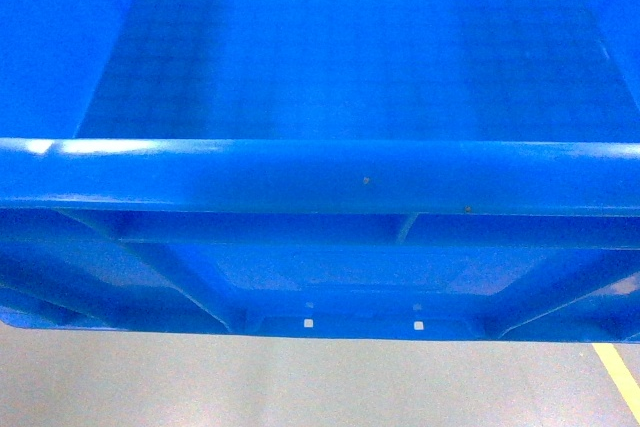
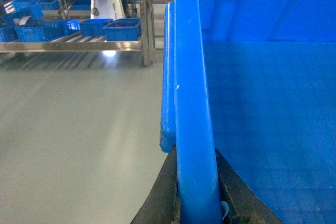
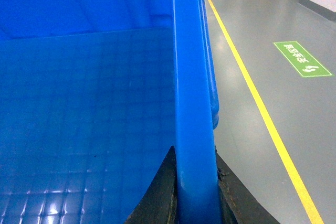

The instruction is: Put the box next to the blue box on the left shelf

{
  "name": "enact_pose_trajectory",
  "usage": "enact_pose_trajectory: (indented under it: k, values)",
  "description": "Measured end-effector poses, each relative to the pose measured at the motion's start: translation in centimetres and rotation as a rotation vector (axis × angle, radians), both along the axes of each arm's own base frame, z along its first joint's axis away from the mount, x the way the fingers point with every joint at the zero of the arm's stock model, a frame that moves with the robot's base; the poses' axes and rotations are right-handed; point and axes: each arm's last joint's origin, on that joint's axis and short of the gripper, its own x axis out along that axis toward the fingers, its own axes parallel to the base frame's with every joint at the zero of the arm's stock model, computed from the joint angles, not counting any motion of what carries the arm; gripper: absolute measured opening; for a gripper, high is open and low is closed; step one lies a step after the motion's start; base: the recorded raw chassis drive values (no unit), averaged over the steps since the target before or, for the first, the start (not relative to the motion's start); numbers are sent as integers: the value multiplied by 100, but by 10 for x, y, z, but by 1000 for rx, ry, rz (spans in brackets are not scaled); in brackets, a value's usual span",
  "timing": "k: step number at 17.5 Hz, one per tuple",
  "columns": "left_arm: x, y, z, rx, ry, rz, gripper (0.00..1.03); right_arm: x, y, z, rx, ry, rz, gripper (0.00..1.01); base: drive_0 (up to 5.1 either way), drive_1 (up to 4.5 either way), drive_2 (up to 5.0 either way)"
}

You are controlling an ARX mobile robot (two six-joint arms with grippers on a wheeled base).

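Crate point(image 1: 330, 67) is lifted and carried; both side rims sit in my grasp. My left end effector point(image 2: 197, 203) is clamped on the left rim, its fingers either side of the wall; my right end effector point(image 3: 195, 198) pinches the right rim likewise. The crate spans between them, over grey floor point(image 2: 68, 145). Flow rack point(image 2: 73, 40) with blue bins point(image 2: 123, 29) stands well ahead-left of my left end effector. Approach and placing remain.

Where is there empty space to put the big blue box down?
Bare grey floor lies left of the box, in front of the shelf rack. More floor lies on its right, up to the yellow line. The rack itself looks crowded with small blue crates. Both tools, left and right, clamp the box rim.
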Motion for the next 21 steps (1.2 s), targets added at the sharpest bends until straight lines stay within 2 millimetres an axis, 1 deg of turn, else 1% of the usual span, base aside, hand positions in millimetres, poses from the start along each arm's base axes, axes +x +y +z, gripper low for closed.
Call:
enact_pose_trajectory:
  k: [1, 21]
  values:
    - [0, 0, 0, 1, 2, 0, 8, 0, 0, 0, 0, 3, 3, 10, -153, -153, -153]
    - [1, 0, -1, 1, 4, 1, 8, 0, 0, 0, -1, 3, 2, 10, 1, 398, -396]
